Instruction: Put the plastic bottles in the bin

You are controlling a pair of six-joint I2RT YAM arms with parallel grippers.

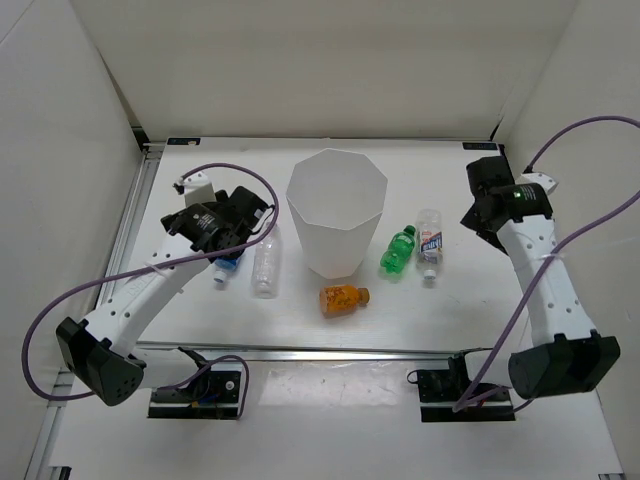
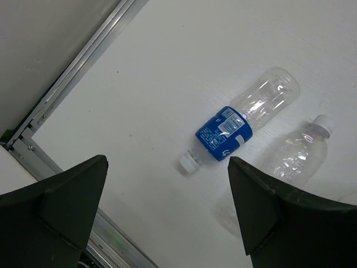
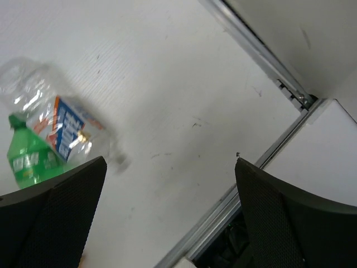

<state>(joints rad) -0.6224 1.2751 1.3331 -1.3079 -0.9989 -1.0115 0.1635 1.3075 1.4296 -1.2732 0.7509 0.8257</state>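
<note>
The white faceted bin stands mid-table. Left of it lie a blue-labelled clear bottle and a plain clear bottle; both also show in the left wrist view, the labelled one and the plain one. An orange bottle lies in front of the bin. A green bottle and a second labelled clear bottle lie to its right; in the right wrist view the green one and the labelled one sit at the left. My left gripper hangs open above the blue-labelled bottle. My right gripper is open, right of those bottles.
An aluminium rail runs along the table's left edge and another along the front. White walls enclose the back and sides. Purple cables loop from both arms.
</note>
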